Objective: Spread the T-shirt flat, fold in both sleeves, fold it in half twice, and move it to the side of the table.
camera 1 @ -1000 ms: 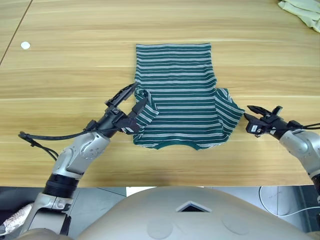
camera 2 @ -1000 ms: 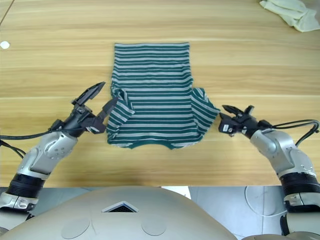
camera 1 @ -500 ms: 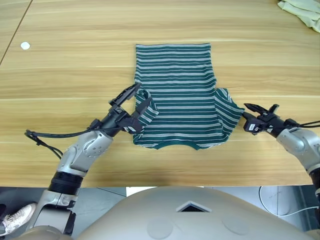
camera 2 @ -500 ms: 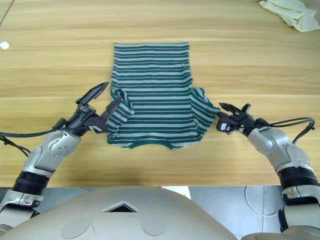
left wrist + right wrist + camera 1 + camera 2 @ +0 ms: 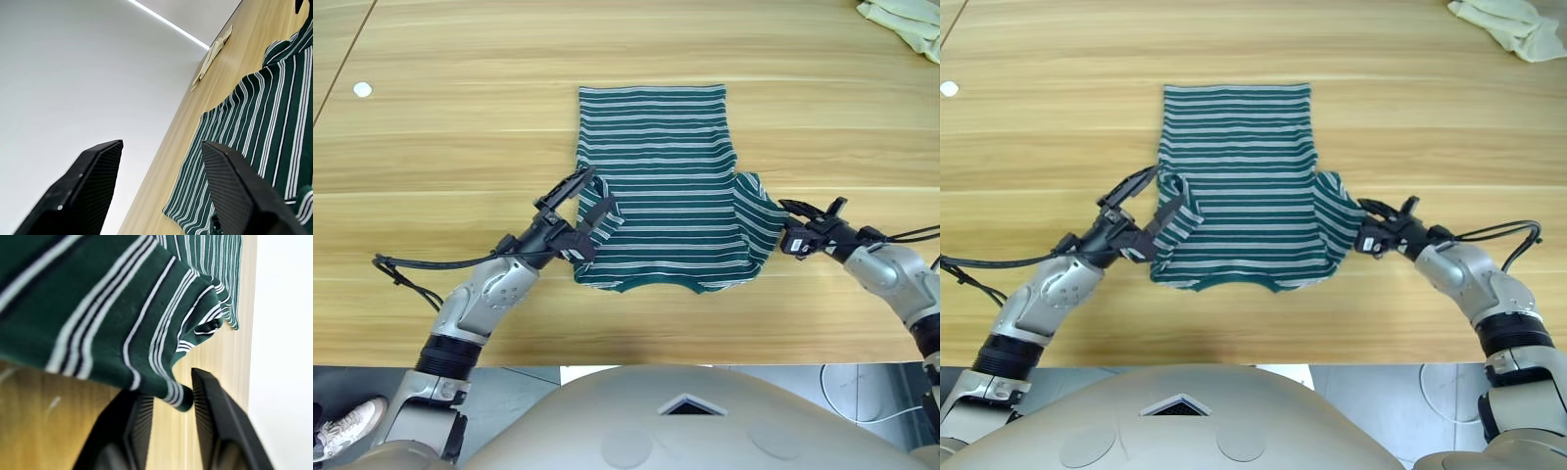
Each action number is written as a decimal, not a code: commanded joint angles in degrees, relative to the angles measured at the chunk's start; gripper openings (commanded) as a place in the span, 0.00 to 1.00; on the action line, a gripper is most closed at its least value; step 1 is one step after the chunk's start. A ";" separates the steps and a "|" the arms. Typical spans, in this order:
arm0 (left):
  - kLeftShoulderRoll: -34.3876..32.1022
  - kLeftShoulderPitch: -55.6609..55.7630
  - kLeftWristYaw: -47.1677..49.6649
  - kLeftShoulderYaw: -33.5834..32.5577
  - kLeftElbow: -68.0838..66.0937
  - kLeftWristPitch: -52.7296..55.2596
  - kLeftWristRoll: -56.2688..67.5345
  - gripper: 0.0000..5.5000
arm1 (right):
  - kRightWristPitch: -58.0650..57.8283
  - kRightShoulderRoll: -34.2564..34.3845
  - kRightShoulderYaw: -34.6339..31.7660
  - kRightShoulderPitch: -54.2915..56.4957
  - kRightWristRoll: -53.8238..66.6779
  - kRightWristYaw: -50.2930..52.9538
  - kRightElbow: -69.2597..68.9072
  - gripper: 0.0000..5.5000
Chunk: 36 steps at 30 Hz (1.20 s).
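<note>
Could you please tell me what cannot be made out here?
Right wrist view: the T-shirt, blurred up close, hides whether the right end effector touches its sleeve.
Left wrist view: a finger of the left end effector covers the sleeve edge.
Left eye view: the picture's corner cuts off the cream cloth.

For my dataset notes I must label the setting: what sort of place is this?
Probably a robot lab or test room, not a home: a wooden table with a striped T-shirt laid out, a pale cloth at its far right corner, and a plain white wall behind.
</note>
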<state>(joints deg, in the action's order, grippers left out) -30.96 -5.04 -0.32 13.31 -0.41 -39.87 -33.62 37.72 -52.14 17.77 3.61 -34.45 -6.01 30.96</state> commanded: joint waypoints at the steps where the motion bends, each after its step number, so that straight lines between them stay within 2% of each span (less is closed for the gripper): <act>1: -0.05 0.51 -0.77 0.39 -0.51 -0.24 -0.48 0.55 | -0.94 1.65 3.90 -2.33 -3.67 -1.91 3.22 0.09; 6: -0.01 0.39 -0.73 0.24 -0.66 -0.56 -0.39 0.55 | -0.95 1.66 4.25 -2.14 -3.45 -1.52 3.51 0.00; 22: 0.12 -0.64 -0.31 -0.50 -0.88 -1.31 0.07 0.55 | 1.92 5.02 -3.93 -0.53 1.82 6.49 -5.77 0.00; 31: 0.79 0.15 -0.19 0.40 -2.67 -1.31 -0.83 0.55 | 1.27 7.78 -4.49 -2.51 2.88 3.72 -14.35 0.00; 36: 1.05 0.28 -0.50 1.10 -3.01 -1.61 -1.31 0.55 | 1.10 9.00 -2.72 -3.49 2.10 0.54 -15.91 0.00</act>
<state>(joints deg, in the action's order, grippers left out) -29.84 -5.24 -0.49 14.17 -3.18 -41.10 -34.46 39.01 -43.64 14.12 0.74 -32.50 -3.84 15.71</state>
